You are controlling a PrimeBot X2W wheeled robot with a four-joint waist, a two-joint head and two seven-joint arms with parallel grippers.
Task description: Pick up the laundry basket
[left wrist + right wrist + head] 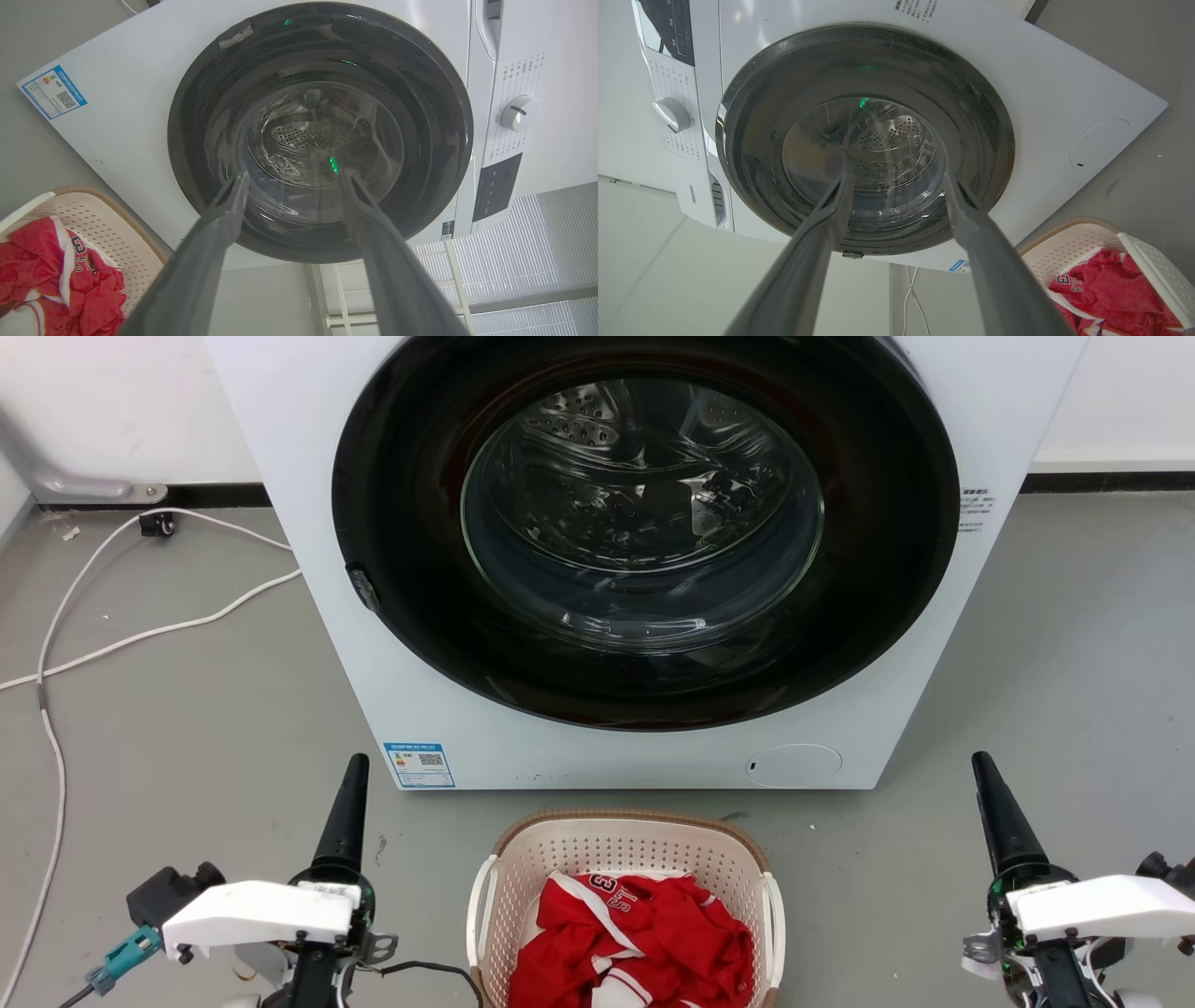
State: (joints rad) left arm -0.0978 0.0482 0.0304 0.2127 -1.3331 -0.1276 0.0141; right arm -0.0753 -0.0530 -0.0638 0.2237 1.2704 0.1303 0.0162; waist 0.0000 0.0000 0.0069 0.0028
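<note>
Laundry basket (pixel 624 821), cream perforated plastic with a brown woven-look rim, is sitting on the grey floor (pixel 187 728) just in front of the washer (pixel 373 728), between my two grippers; its near end is running off the bottom of the head view. A red garment (pixel 644 933) with white trim is lying crumpled inside it. I am judging the load as light: thin moulded walls and one soft piece of cloth. The shell is probably stiff enough to lift from the sides, though it may flex if squeezed, and the smooth plastic may slip under a loose pinch. The left handle (pixel 480 905) and right handle (pixel 775 915), both white, are offering the natural holds, one for each arm, for a level lift. My left gripper (pixel 294 177) and right gripper (pixel 896 179) are both standing with fingers spread, holding nothing, well apart from the basket and pointing toward the closed washer door (pixel 644 523). A white cable (pixel 140 635) is trailing over the floor on the left, below a white wall (pixel 140 392).
</note>
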